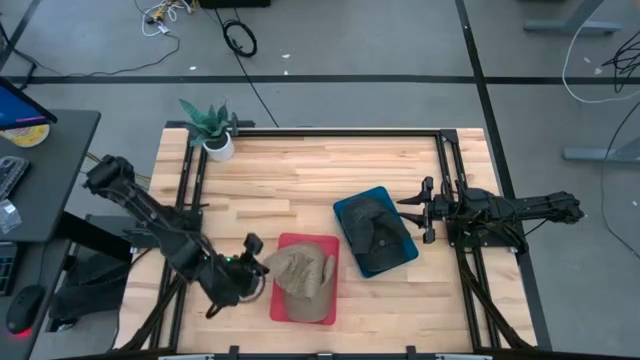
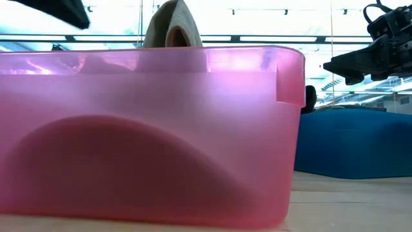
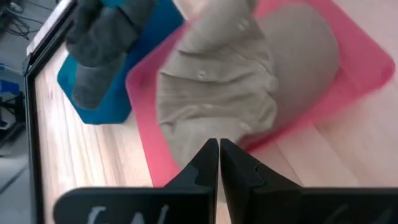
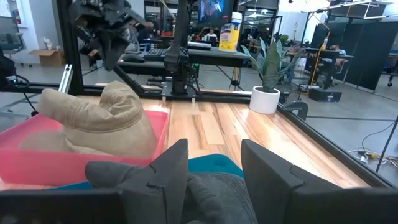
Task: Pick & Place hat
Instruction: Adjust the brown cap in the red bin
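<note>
A tan hat [image 1: 305, 275] lies crumpled in a pink bin [image 1: 300, 243], and part of it stands above the rim [image 2: 170, 26]. My left gripper [image 1: 255, 258] is shut just off the bin's left side, raised above the hat and apart from it [image 3: 219, 152]. A dark grey hat [image 1: 380, 232] rests in a blue bin [image 1: 350, 208]. My right gripper [image 1: 412, 210] is open and hovers over the blue bin's right edge. Its fingers both stand to the right of the grey hat [image 4: 211, 186] without touching it.
A potted plant [image 1: 212, 128] stands at the table's far left corner. A black frame rail [image 1: 440, 160] runs along the table's sides. Bare wood lies between the bins and the far edge. The pink bin [image 2: 161, 129] fills the low view.
</note>
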Motion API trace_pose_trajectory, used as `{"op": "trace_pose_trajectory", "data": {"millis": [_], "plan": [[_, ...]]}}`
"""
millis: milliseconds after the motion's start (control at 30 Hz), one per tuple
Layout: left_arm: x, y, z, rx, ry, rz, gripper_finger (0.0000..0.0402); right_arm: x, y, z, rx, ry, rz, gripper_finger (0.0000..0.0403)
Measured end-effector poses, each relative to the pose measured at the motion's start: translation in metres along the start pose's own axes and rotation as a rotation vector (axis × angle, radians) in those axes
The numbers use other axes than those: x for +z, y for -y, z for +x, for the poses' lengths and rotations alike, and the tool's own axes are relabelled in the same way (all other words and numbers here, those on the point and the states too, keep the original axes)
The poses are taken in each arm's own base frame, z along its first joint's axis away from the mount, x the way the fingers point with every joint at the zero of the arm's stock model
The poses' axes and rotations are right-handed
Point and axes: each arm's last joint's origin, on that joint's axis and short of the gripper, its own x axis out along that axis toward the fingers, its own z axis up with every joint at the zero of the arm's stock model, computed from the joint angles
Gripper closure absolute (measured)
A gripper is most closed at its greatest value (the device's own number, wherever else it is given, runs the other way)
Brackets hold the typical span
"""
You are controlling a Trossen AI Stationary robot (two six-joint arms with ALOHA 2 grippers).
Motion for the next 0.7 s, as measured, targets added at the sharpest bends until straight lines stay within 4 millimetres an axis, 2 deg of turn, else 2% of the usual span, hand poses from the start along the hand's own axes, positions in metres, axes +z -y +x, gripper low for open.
{"op": "trace_pose_trajectory", "data": {"millis": [167, 267, 500, 600, 700], "plan": [[0.008, 0.021, 0.008, -0.016, -0.062, 0.102, 0.0371, 0.000, 0.000, 0.000, 0.000, 0.000, 0.000, 0.0247], [0.013, 0.029, 0.016, -0.009, -0.085, 0.151, 0.0335, 0.000, 0.000, 0.000, 0.000, 0.000, 0.000, 0.0247], [0.024, 0.039, 0.030, 0.004, -0.130, 0.222, 0.0225, 0.000, 0.000, 0.000, 0.000, 0.000, 0.000, 0.0247], [0.028, 0.042, 0.036, 0.005, -0.140, 0.236, 0.0198, 0.000, 0.000, 0.000, 0.000, 0.000, 0.000, 0.0247], [0.028, 0.043, 0.047, 0.008, -0.173, 0.258, 0.0191, 0.000, 0.000, 0.000, 0.000, 0.000, 0.000, 0.0247]]}}
